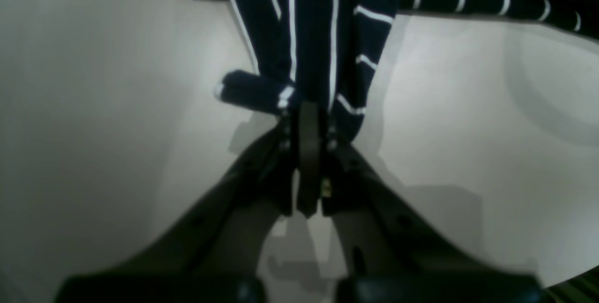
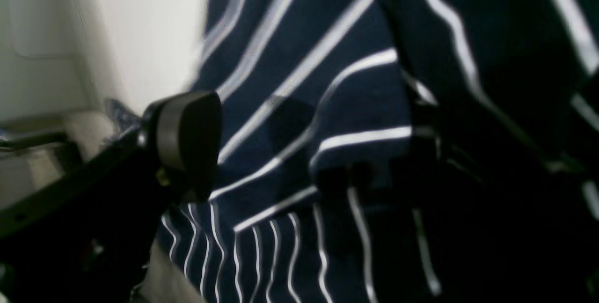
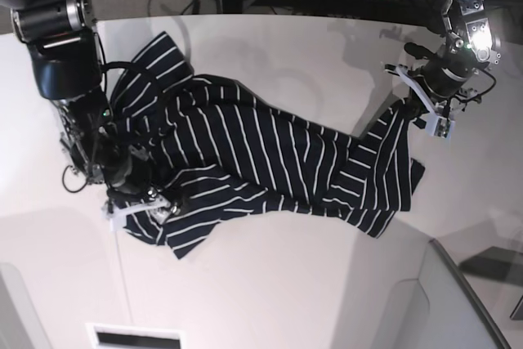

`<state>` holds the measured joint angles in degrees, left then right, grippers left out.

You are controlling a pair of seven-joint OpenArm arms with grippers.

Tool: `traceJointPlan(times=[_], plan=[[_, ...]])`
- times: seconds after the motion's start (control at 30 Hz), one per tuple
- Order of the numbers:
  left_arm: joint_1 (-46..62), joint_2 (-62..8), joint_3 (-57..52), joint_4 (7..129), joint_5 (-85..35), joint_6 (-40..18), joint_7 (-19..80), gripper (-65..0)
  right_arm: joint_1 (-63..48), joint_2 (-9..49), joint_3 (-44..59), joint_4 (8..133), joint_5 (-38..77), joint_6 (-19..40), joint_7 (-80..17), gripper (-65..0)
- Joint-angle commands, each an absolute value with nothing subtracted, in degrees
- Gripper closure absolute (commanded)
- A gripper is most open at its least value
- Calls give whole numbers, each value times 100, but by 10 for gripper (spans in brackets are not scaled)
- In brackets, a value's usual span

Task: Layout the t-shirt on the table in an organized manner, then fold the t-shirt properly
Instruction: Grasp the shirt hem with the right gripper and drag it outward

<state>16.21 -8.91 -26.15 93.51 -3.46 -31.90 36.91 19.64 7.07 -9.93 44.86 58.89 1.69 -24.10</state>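
Two claws work one garment. Left wrist view: the left claw (image 1: 309, 120) is pressed together on a bunched edge of the t-shirt (image 1: 318, 36), which stretches away from it toward the far side over the pale worktop (image 1: 468, 120).

Right wrist view: the right claw (image 2: 299, 153) is spread wide, with striped cloth lying between and under its jaws; one pad (image 2: 187, 139) sits at the fabric's left edge.

Base view: the shirt lies crumpled, its long axis running left to right across the white worktop, with bare surface on the near side. Cables clutter the floor beyond the far edge.
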Motion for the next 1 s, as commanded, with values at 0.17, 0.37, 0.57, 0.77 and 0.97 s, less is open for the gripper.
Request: traceJointPlan(times=[0.17,0.37,0.57,0.77,0.97], plan=[[1604,-954,-2633,9455,-426,-3178,3609,0,2290,558,-936,4251,5543,444,-2290,-503],[1604,-954,-2642,9446,-444,-3178,3609,0,2290,541,-936,4242,5543,444,-2273,-405],[1604,-954,-2642,9446,-444,-3178,3600,0,2431,541,-936,3793,5543,444,-2255,-203],[1613,-954,-2642,9446,-444,-3178,3600,0,2466,541,-936,3503,5534,479,-1868,-156],[1613,-954,-2642,9446,-444,-3178,3600,0,2475,558,-945,3530,5552,488,-1895,-2]])
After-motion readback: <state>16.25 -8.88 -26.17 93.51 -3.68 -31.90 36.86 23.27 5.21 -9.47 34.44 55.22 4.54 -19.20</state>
